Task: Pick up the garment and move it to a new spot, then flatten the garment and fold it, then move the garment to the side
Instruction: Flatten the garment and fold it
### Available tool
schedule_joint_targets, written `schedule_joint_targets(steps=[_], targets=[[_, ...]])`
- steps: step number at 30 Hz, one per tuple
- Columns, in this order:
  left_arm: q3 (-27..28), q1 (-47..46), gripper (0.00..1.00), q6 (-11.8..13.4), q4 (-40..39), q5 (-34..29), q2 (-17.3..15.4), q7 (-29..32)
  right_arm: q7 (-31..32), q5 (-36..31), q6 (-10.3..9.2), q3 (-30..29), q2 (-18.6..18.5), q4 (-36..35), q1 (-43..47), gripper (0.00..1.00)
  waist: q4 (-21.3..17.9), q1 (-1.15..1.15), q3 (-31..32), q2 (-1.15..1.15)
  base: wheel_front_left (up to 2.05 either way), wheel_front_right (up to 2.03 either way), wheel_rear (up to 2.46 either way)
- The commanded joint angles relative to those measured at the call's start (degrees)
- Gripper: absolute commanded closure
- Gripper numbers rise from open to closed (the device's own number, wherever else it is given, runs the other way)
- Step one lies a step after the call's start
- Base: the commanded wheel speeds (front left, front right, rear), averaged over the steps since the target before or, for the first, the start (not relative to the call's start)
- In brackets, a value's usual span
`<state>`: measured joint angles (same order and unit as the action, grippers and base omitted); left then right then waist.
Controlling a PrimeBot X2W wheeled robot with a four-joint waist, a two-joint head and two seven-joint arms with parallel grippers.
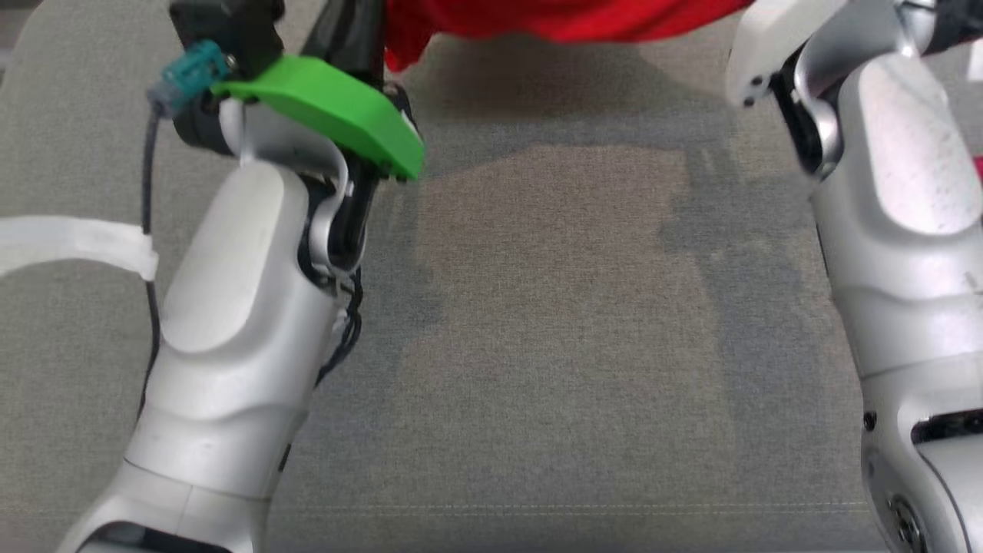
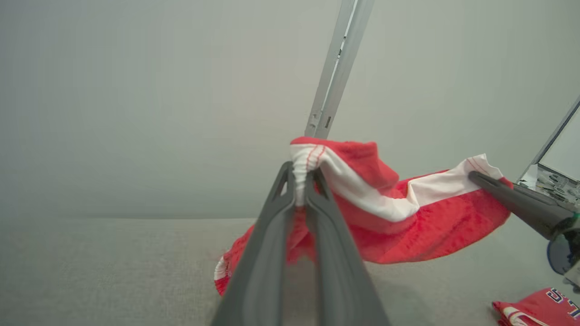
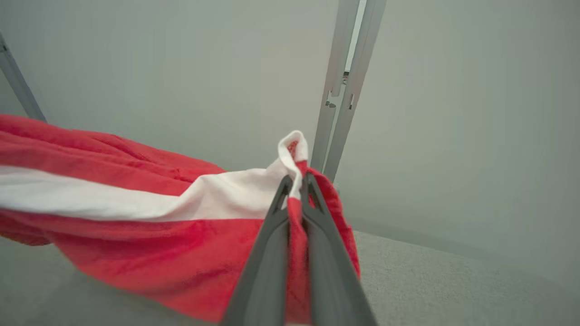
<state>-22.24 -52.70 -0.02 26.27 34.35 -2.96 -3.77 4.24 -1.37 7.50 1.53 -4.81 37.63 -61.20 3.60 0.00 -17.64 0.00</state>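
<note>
Up top from the head, we see the red garment (image 1: pixel 568 19) hanging over the grey surface (image 1: pixel 537 346). From the left wrist, our left gripper (image 2: pixel 300 174) pinches one white-edged end, and the garment runs sideways to our right. From the right wrist, our right gripper (image 3: pixel 297 181) pinches the other end.

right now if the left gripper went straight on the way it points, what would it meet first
Apart from the red and white garment it pinches, the left gripper points at the grey metal post, just right of its line, with the pale wall behind. Which comes first is unclear.
</note>
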Motion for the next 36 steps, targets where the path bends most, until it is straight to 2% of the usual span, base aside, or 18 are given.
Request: schedule_joint_targets(steps=[1, 11, 12, 13, 14, 15, 18, 25, 31, 36], targets=[[-0.4, 2.1, 1.00, -0.3, 0.4, 0.3, -0.3, 0.3, 0.9, 1.0, -0.02, 1.1, -1.1, 0.3, 2.3, 1.00, 0.3, 0.00, 0.2, 0.00, 0.00, 0.00, 0.00], [-3.7, 16.6, 1.00, 0.3, 1.2, 1.6, -3.9, 7.1, 12.0, 11.1, -0.02, 9.2, -8.1, -5.5, 20.2, 1.00, 0.4, 0.00, 1.8, 0.00, 0.00, 0.00, 0.00], [-4.9, 19.0, 0.21, -0.1, 0.7, 2.1, -4.7, 9.8, 13.8, 12.8, -0.02, 10.6, -8.9, -7.0, 23.3, 1.00, 0.3, 0.00, 2.3, 0.00, 0.00, 0.00, 0.00], [-4.9, 19.0, 0.21, -0.1, 0.7, 2.1, -4.7, 9.8, 13.8, 12.8, -0.02, 10.6, -8.9, -7.0, 23.3, 1.00, 0.3, 0.00, 2.3, 0.00, 0.00, 0.00, 0.00], [-5.2, 19.8, 0.00, -0.4, 0.3, 2.1, -5.3, 10.7, 14.8, 14.0, -0.02, 11.4, -9.3, -7.7, 24.8, 0.42, 0.2, 0.00, 2.6, 0.00, 0.00, 0.00, 0.00], [-5.4, 20.7, 0.00, -0.3, 0.0, 2.2, -5.9, 11.4, 15.8, 15.0, -0.02, 11.8, -9.5, -8.2, 26.2, 0.00, 0.2, 0.00, 2.8, 0.00, 0.00, 0.00, 0.00], [-6.0, 23.6, 0.00, -0.5, -1.4, 2.9, -7.0, 13.1, 18.0, 17.3, -0.02, 12.2, -10.3, -10.3, 29.6, 0.00, 0.1, 0.00, 3.8, 0.00, 0.00, 0.00, 0.00], [-5.1, 29.9, 0.00, 2.4, -5.9, 3.9, -9.6, 15.1, 19.1, 17.2, -0.02, 7.8, -10.6, -17.9, 36.7, 0.00, 0.1, 0.00, 6.4, 0.00, 0.00, 0.00, 0.00], [-3.7, 34.8, 0.00, 5.3, -10.2, 4.7, -10.2, 13.8, 19.8, 12.8, -0.02, -0.4, -7.1, -23.7, 42.6, 0.00, 0.0, 0.00, 8.6, 0.00, 0.00, 0.00, 0.00], [-3.9, 34.2, 0.00, 6.6, -11.9, 4.6, -11.2, 16.3, 23.2, 8.8, -0.02, -5.3, -2.7, -27.2, 44.6, 0.00, -0.5, 0.00, 9.0, 0.00, 0.00, 0.00, 0.00]])
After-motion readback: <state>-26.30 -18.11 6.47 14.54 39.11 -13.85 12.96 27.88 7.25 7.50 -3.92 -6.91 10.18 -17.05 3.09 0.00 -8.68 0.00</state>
